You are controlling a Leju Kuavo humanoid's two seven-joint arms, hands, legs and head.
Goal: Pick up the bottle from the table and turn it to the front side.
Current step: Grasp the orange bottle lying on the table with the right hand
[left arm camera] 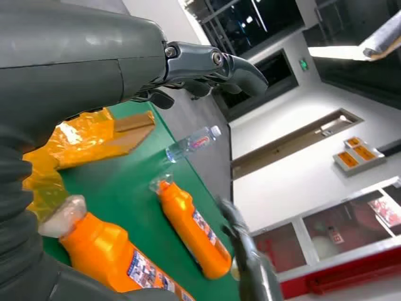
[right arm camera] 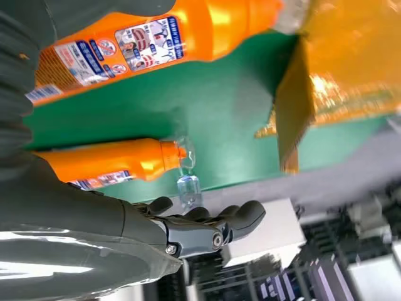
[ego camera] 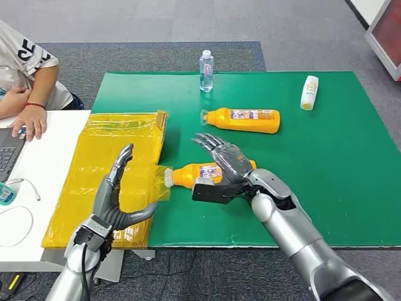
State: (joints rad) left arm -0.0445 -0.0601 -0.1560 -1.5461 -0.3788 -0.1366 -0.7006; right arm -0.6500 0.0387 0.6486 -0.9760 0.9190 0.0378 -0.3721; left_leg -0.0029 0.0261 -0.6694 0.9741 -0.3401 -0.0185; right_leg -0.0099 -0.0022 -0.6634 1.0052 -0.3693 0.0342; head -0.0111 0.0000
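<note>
Hands up front: the left hand (ego camera: pixel 113 197) hovers over the yellow plastic sheet (ego camera: pixel 108 169), fingers spread and holding nothing, while the right hand (ego camera: pixel 224 164) sits just above the near orange bottle (ego camera: pixel 192 175), fingers extended and not closed on it. That bottle lies on its side on the green table (ego camera: pixel 331 163), cap end touching the sheet's edge. Farther back lies a second orange bottle (ego camera: pixel 245 120), then an upright clear water bottle (ego camera: pixel 206 70) and a white bottle (ego camera: pixel 309 92).

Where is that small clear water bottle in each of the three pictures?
Head view: water bottle upright at the green mat's far edge.
Left wrist view: it shows sideways, beyond the farther orange bottle.
Right wrist view, by that orange bottle's cap.
Shared landmark: the farther orange bottle.
</note>
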